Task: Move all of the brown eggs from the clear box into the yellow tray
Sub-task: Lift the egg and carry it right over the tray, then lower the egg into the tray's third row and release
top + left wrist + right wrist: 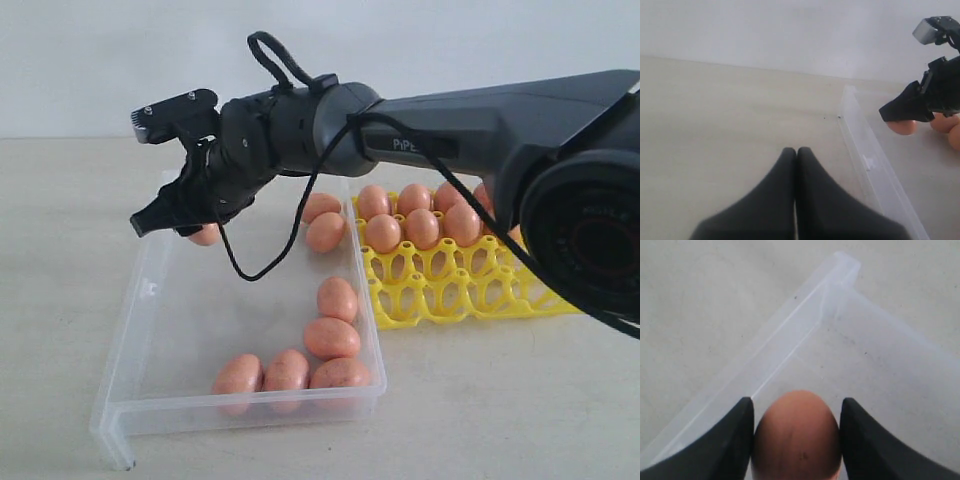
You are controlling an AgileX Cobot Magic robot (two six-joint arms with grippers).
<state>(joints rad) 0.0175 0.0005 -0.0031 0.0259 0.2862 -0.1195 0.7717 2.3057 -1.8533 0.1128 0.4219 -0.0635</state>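
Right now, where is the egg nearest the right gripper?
In the exterior view the brown egg is clamped in the right gripper near the far left corner of the clear box, left of the loose eggs.

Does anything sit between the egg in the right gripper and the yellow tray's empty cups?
Yes: two loose eggs and the clear box's tray-side wall lie between the gripped egg and the tray's empty front cups; both are low.
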